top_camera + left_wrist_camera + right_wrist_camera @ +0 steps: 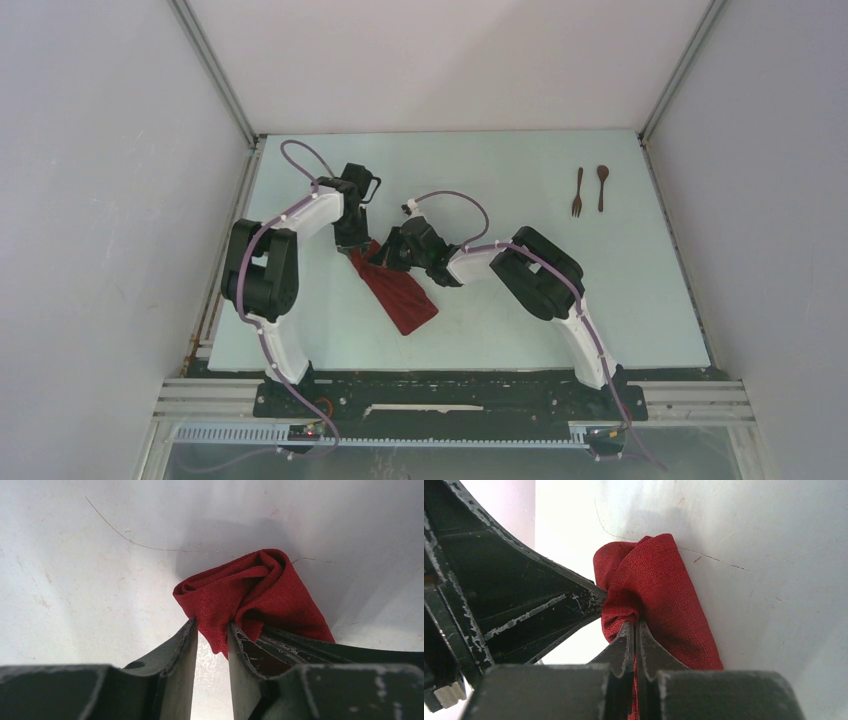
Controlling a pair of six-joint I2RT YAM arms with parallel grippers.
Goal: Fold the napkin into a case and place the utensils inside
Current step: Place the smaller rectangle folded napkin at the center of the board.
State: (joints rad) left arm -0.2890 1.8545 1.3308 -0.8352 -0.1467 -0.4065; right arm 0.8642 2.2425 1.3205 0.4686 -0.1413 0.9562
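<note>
Nearest, the right gripper (pixel 636 630) has its jaws almost closed on a bunched fold of the dark red napkin (pixel 664 595), while the left gripper (pixel 212 630) is closing on the same end with jaws slightly apart, mid-table (pixel 500 170), well apart from the fork (pixel 577 192) and spoon (pixel 602 187).

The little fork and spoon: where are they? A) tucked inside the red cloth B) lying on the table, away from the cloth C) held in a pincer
B: the fork and spoon lie side by side on the table, apart from the napkin that the left pincer is closing on and the right pincer pinches.
</note>
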